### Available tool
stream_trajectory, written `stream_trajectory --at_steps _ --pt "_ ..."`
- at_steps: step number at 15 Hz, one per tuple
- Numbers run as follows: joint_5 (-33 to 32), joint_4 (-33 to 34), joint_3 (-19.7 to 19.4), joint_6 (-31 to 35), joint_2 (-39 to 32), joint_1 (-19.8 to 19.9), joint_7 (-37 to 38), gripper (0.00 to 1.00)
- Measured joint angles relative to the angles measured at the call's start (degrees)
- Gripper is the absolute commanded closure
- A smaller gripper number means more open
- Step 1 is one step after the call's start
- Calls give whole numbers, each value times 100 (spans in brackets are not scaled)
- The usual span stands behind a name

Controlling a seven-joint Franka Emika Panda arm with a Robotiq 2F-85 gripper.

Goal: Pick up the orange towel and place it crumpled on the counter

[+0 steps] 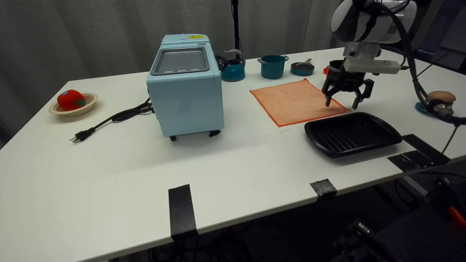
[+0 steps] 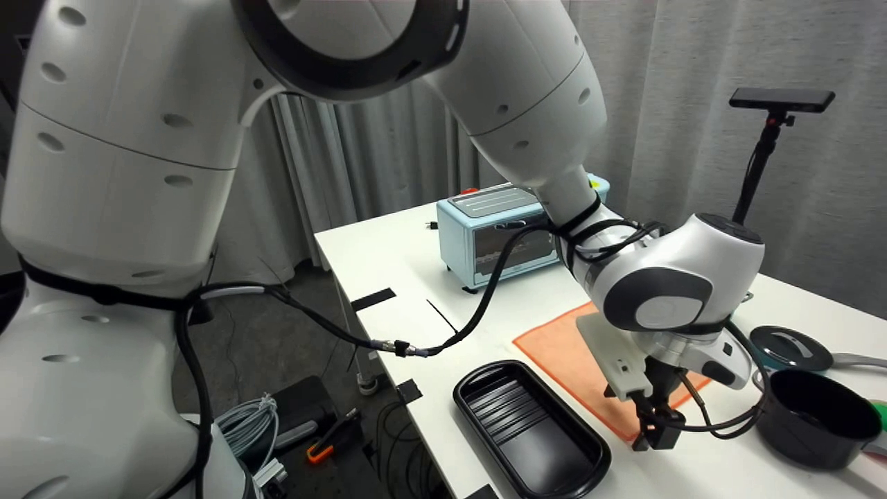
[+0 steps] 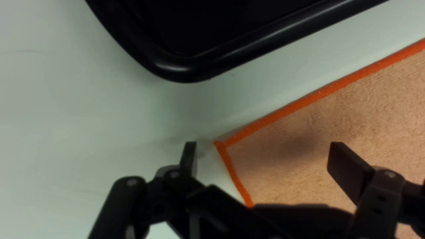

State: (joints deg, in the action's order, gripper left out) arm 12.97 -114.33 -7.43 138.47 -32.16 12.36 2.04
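the orange towel [image 1: 296, 102] lies flat, one corner beneath the gripper [image 1: 341, 104], between jaws (spread wide).

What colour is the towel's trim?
The trim is bright red-orange, darker than the pale orange towel itself; clearest in the wrist view.

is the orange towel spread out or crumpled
Spread out: the orange towel lies flat on the white counter, edges nearly straight, no folds visible.

A robotics lab — white robot arm [image 2: 520, 97], grey curtains [image 1: 109, 36], coiled cable [image 2: 251, 424], black tape [image 1: 182, 211] on the table [image 1: 113, 171].
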Motion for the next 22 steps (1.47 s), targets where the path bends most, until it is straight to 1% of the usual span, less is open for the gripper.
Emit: stream_trajectory --at_steps 1,2,3,5,6,10,14,16,17,22 --pt "0 44 0 0 -70 17 21 0" --pt "0 86 0 0 -136 30 43 6" --pt "0 126 0 -1 -192 38 68 28" --pt "0 176 1 -10 -231 43 133 32" --pt "0 190 7 -10 -236 42 154 38" --pt "0 236 106 -6 -232 -6 254 71" --pt "0 250 187 -6 -208 -143 330 100" --pt "-5 256 190 -6 -166 -206 332 100" --pt "-6 259 190 -6 -144 -223 332 97" --pt "-53 250 178 -7 -9 -261 339 97"
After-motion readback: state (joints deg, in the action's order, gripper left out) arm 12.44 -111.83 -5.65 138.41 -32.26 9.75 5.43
